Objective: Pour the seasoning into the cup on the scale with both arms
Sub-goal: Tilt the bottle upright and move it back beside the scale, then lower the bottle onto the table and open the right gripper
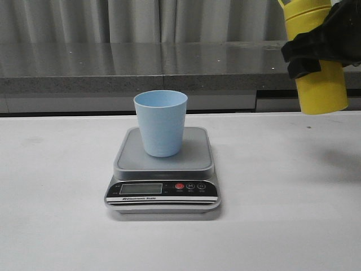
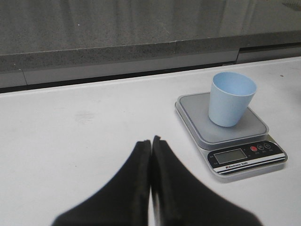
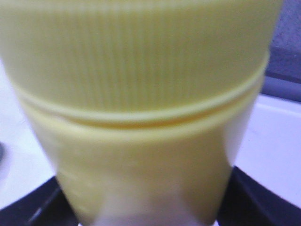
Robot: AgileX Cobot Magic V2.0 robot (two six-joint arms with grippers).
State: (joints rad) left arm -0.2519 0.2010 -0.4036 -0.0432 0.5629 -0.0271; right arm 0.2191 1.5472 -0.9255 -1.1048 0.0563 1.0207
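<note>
The pale blue cup [image 1: 161, 122] [image 2: 230, 98] stands upright on the platform of the silver-grey scale [image 1: 194, 161] [image 2: 193, 108] at the table's middle. High at the right, well above the table, my right gripper [image 1: 316, 51] is shut on the body of the yellow seasoning bottle [image 1: 318, 84], which is lifted and roughly upright; its nozzle is cut off by the frame's top. In the right wrist view the seasoning bottle [image 3: 141, 117] fills the picture between the black fingers [image 3: 256, 200]. My left gripper [image 2: 151, 141] is shut and empty, high over the table to the left of the scale.
A grey stone counter ledge [image 1: 84, 70] runs along the back of the white table [image 1: 56, 214], with curtains behind it. The scale's display [image 1: 141, 188] and red button [image 1: 179, 186] face the front edge.
</note>
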